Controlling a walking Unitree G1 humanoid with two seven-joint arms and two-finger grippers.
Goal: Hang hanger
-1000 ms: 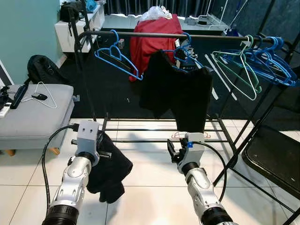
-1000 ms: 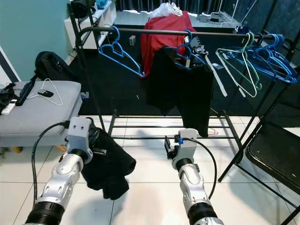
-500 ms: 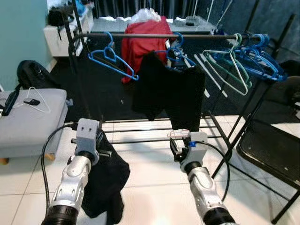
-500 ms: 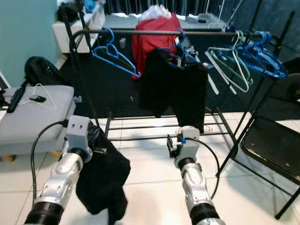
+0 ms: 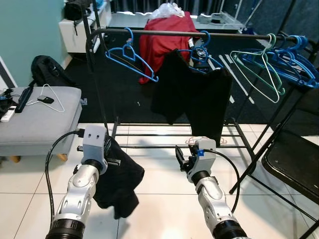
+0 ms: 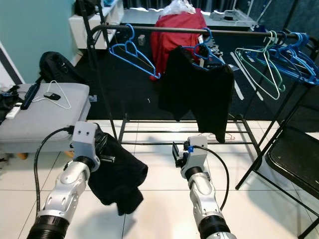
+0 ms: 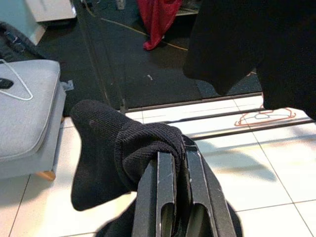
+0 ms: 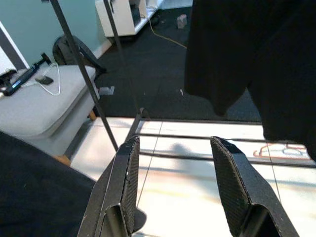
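At the far left a grey ottoman point(image 5: 35, 117) carries a white wire hanger point(image 5: 50, 99) near its back edge. The left end effector point(image 7: 174, 197) is clamped narrow on a black garment point(image 5: 119, 184) that droops above the tiled floor point(image 5: 159, 199). Beyond, a clothes rail point(image 5: 164, 33) holds a blue hanger point(image 5: 130, 56) near its left end, a hung pair of black shorts point(image 5: 194, 97) at mid-rail, and green and blue hangers point(image 5: 279, 64) toward its right end. The right end effector point(image 8: 177, 192) hovers low before the rack, fingers spread wide, holding nothing.

Clothes rail point(image 5: 164, 34), hangers point(image 5: 130, 55), black garment point(image 5: 195, 97)
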